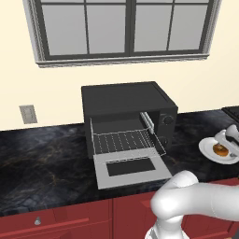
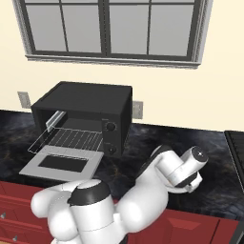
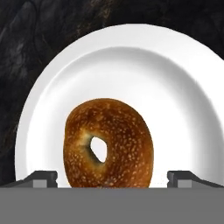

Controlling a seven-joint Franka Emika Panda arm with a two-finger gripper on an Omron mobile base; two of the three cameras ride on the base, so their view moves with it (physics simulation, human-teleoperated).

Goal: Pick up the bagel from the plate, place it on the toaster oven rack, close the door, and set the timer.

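The golden-brown bagel (image 3: 108,142) lies flat on the white plate (image 3: 175,87), which sits on the dark counter to the right of the toaster oven (image 1: 126,105). My gripper (image 3: 113,178) is open just above the plate, one fingertip (image 3: 41,178) on each side of the bagel without touching it. From the left base view the hand (image 1: 228,139) hangs over the plate (image 1: 207,148) and the bagel (image 1: 220,150). The oven door (image 1: 133,170) lies folded down and open, and the silver wire rack (image 1: 126,142) is slid partway out over it. Two dark knobs (image 1: 167,119) sit on the oven's right panel.
The black marble counter (image 1: 42,154) stretches left of the oven. A stove edge (image 2: 236,157) borders the counter at the far right. A wall outlet (image 1: 28,113) and a window (image 1: 126,28) are behind. Red cabinet fronts (image 1: 70,217) run below the counter edge.
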